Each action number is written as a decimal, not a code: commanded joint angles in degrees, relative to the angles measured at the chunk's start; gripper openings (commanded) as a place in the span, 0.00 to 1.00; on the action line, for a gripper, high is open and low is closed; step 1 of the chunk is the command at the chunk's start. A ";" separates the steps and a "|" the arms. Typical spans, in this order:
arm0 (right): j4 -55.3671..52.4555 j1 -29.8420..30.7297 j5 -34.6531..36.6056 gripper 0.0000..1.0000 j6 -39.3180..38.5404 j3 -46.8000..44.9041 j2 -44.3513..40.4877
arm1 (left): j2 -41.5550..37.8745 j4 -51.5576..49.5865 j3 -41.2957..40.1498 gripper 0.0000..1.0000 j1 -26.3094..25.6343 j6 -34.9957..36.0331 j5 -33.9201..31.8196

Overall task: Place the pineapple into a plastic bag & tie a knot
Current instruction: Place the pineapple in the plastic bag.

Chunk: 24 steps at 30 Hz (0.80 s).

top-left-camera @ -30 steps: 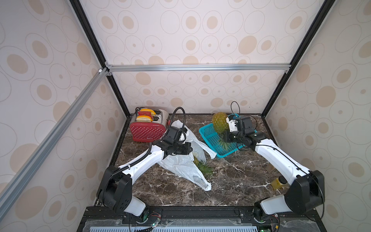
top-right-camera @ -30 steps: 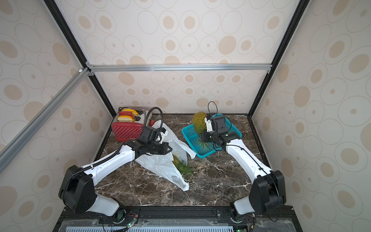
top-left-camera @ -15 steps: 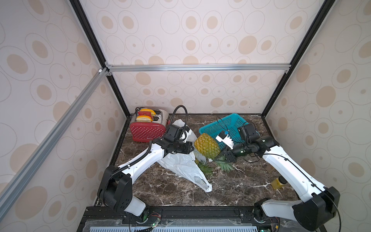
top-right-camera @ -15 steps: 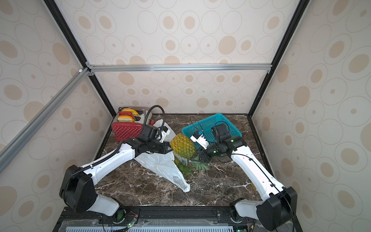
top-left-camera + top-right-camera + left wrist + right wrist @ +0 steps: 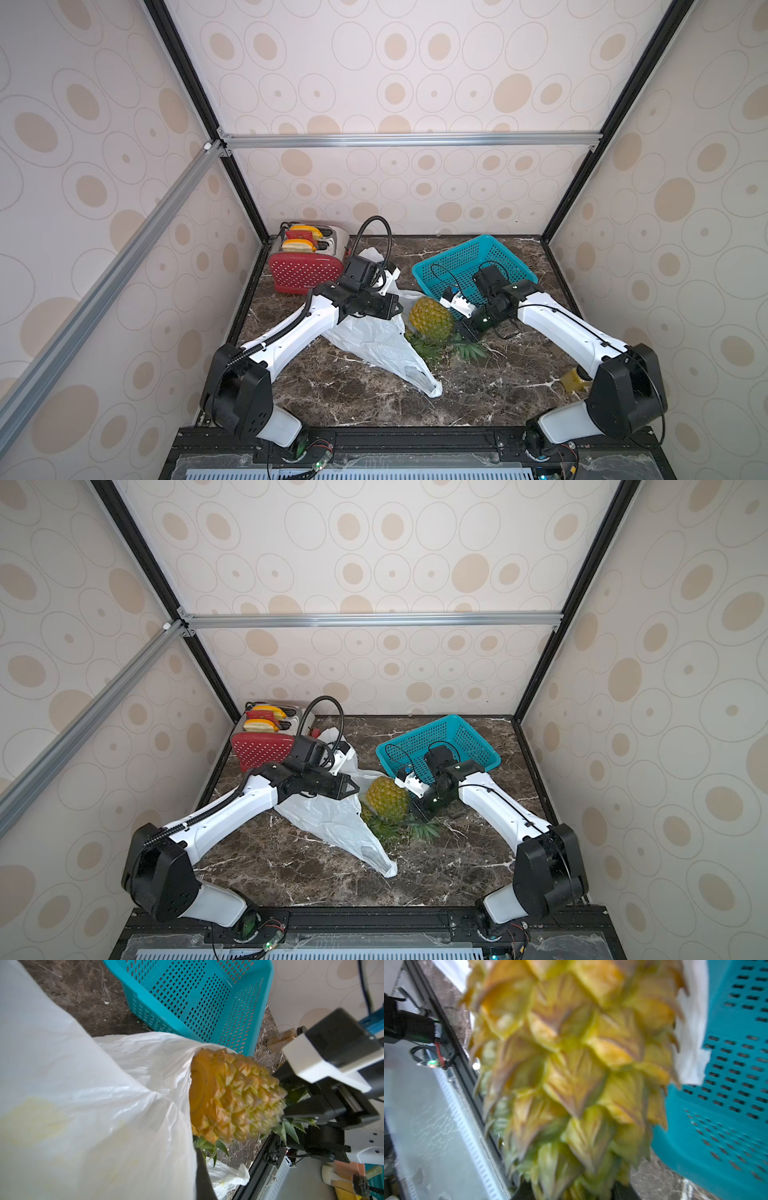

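Dark marble table (image 5: 332, 399) in a booth with dotted wallpaper, that's the setting. Right gripper (image 5: 462, 330) is clamped on the pineapple (image 5: 430, 318) right where the fruit meets the leaves. You can see its black fingers (image 5: 311, 1108) squeezing that spot in the left wrist view.

The pineapple is tilted, leaves pointing near and right, blunt yellow end pointing left at the mouth of the plastic bag (image 5: 374, 340). From the left wrist the bag's edge curls round that end, so it's only just barely in.

Left gripper (image 5: 397, 308) is pinched together on the bag's upper edge and holds the mouth up off the table, while the rest of the bag trails toward the near side.

Teal basket (image 5: 469, 262) sits just behind the pineapple on the far right, and a red toaster (image 5: 305, 266) is in the far left corner.
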 commanded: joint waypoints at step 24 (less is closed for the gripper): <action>11.43 7.75 -19.04 0.00 0.91 6.05 8.85 | -1.38 -1.98 0.56 0.00 0.27 4.58 13.77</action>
